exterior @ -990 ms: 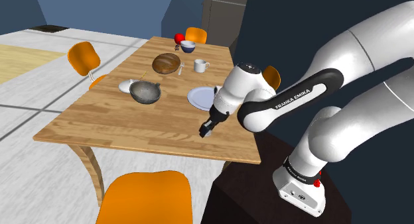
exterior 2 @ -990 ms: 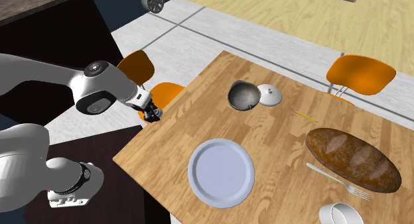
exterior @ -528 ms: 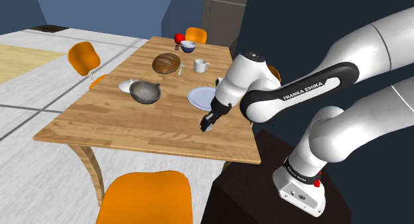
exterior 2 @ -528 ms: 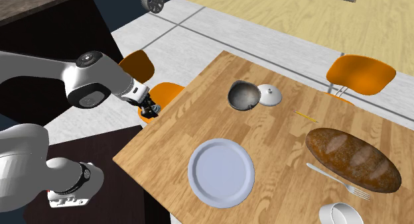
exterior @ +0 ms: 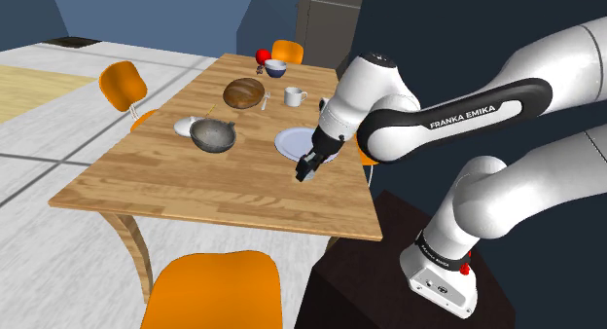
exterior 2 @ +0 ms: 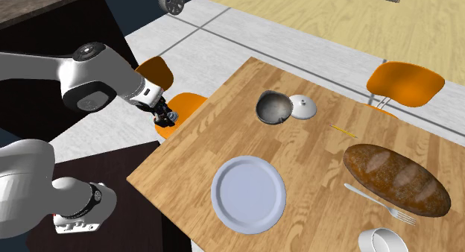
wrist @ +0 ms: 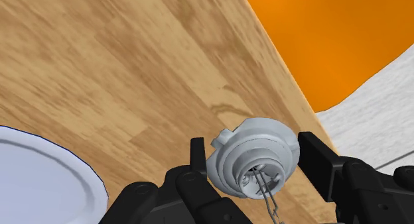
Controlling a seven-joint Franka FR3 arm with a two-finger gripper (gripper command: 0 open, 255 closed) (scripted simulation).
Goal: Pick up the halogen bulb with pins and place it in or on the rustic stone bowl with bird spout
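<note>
Fingers (wrist: 317,162) of the gripper (exterior: 304,173) are clamped on the halogen bulb (wrist: 252,156), held in the air over the table (exterior: 195,181) edge nearest the stand, near the white plate (exterior: 290,142). Contact is on a rounded, ribbed body, so slippage is judged possible; a drop here could clear the edge onto the orange chair (wrist: 332,37). The grey bowl (exterior: 212,134) stands well apart, near the opposite edge, lengthening the carry.

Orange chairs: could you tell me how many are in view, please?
4 orange chairs at the table: one on the shoulder view's left, one at the far end, one in the foreground, one beside the gripper; others may be hidden.
</note>
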